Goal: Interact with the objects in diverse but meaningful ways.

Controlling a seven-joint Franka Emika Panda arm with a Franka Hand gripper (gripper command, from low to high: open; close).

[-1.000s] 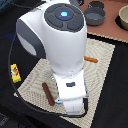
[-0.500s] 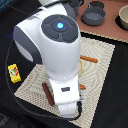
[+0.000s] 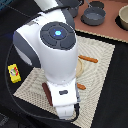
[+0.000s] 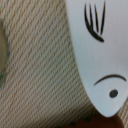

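Note:
The arm's big white body fills the exterior view, and its hand (image 3: pixel 65 106) hangs over the near edge of the woven placemat (image 3: pixel 102 70). The gripper's fingers are hidden under it and do not show in the wrist view. The wrist view is filled by a white fish (image 4: pixel 100 50) with black fin lines, mouth and eye, lying very close on the mat. A brown sausage (image 3: pixel 46 93) lies on the mat beside the hand. A yellow packet (image 3: pixel 14 73) sits off the mat at the exterior view's left. A grey frying pan (image 3: pixel 93 16) stands at the back.
A round wooden plate (image 3: pixel 81 67) lies on the mat, half behind the arm, its rim (image 4: pixel 2 55) showing in the wrist view. Orange-handled cutlery (image 3: pixel 89 59) rests beside it, with another piece (image 3: pixel 81 86) nearer. A bowl (image 3: pixel 123 17) stands at the back right.
The hand has crept toward the near edge of the placemat. The sausage, packet and cutlery have stayed where they were.

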